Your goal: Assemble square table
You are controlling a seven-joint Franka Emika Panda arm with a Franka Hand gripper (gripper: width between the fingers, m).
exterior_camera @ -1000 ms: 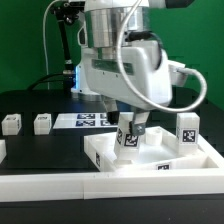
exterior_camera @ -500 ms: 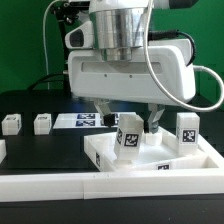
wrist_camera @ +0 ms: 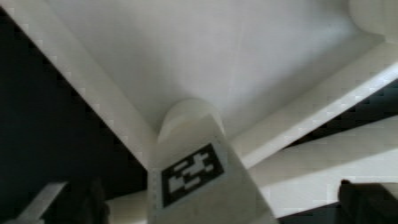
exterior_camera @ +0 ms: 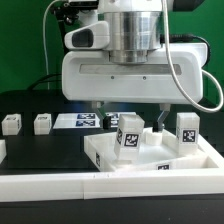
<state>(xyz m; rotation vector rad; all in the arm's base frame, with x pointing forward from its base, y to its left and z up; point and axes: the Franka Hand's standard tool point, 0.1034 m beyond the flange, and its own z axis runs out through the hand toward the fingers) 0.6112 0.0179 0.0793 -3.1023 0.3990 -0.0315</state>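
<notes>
step in hand: likely the approach to a grasp on the target leg post (exterior_camera: 128, 137), with the end effector (exterior_camera: 130, 112) lined up above it; judged partway through the build, with two posts standing at the slab and two lying off it.
next move: probably calls for a short straight drop until the fingers bracket the post's sides, then a centred, firm close; risks tipping the post if skewed.
arm (exterior_camera: 130, 55): hangs over the front of the slab, wrist pointing straight down, broad white housing facing the exterior view.
tabletop (exterior_camera: 40, 152): black, carries all the parts.
slab (exterior_camera: 112, 158): white, lies flat toward the exterior view's right, with a tag on its front edge.
marker board (exterior_camera: 85, 120): flat on the tabletop behind the slab, toward the exterior view's left.
end effector: spread wide, gripping nothing; flanks the target leg post with dark fingertips (wrist_camera: 365, 196) in the wrist view, apart from it on both sides.
target leg post: upright toward the slab's front on the exterior view's left; hard to tell whether seated in a socket or merely standing there.
second leg post (exterior_camera: 187, 131): upright at the slab's front corner on the exterior view's right.
inner loose leg post (exterior_camera: 42, 122): on the tabletop, well apart from the slab.
outer loose leg post (exterior_camera: 11, 124): just beyond it, nearest the exterior view's left edge.
</notes>
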